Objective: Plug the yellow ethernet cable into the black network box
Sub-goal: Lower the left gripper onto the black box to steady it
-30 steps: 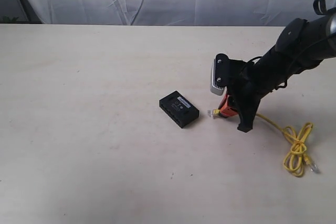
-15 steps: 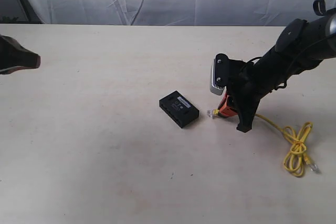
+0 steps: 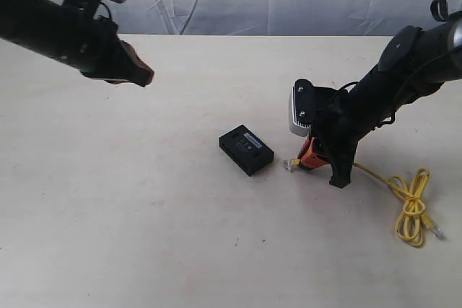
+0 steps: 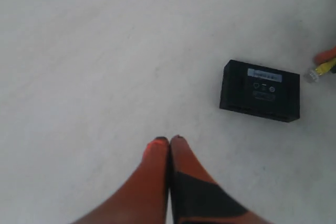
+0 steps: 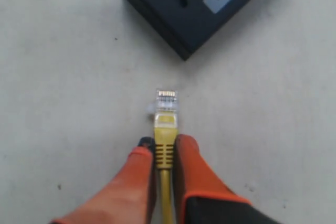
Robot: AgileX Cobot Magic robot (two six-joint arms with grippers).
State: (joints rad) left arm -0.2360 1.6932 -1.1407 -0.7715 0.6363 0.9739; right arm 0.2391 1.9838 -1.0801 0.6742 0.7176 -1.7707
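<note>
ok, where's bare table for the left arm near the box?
Bare table left of and in front of the black network box, out to the left gripper. Crowded on its right: right gripper holding the yellow ethernet cable.

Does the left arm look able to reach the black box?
Probably yes: only bare table lies between the left claw and the black network box; the right claw holds the yellow ethernet cable beyond it.
</note>
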